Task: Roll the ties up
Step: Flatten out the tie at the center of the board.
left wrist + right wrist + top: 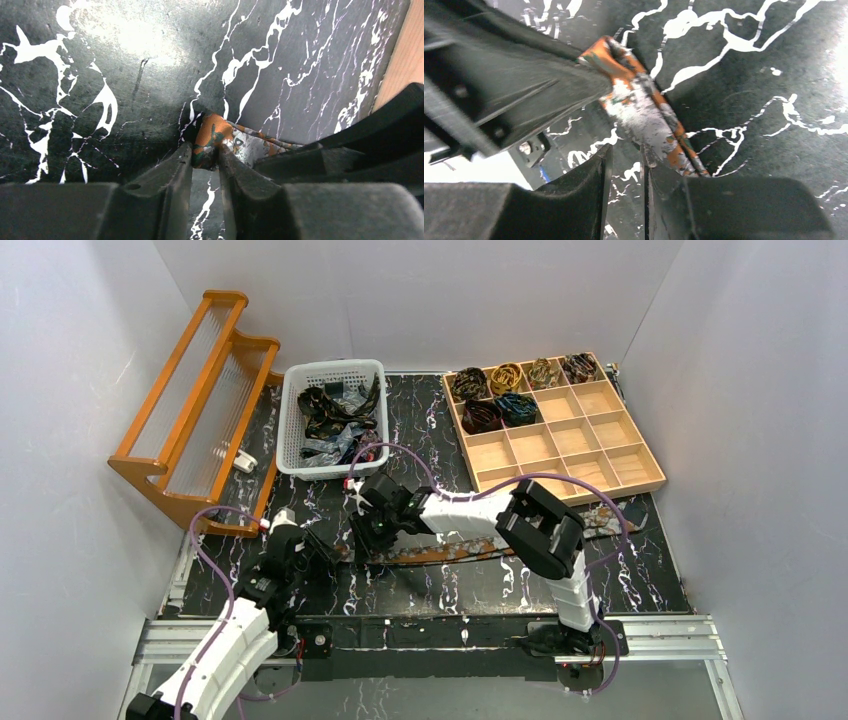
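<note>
Closest in, the left gripper point(205, 159) sits low on the black marble-patterned table point(470, 590), its two fingers pinched together on the tip of a rust-orange tie point(216, 134) with grey mottling. The fabric bunches up between the pads, and the end just pokes out past them.

Just beyond and to the right, the right gripper point(624, 165) points down at the same tie, near the left one. Its fingers are drawn almost together, leaving a narrow slit that shows only table. The tie runs past the outer side of one finger, touching or slipping under it, not in the slit.

From the pinched end the tie lies flat and stretched out to the right across the middle of the table.

Farther back, a white plastic basket point(292, 410) holds a heap of loose ties point(335, 415). To its right a wooden compartment tray point(610, 455) carries six coiled ties point(480, 416): four in the back row and two in the row before it. A wooden rack point(190, 410) leans at the far left.
</note>
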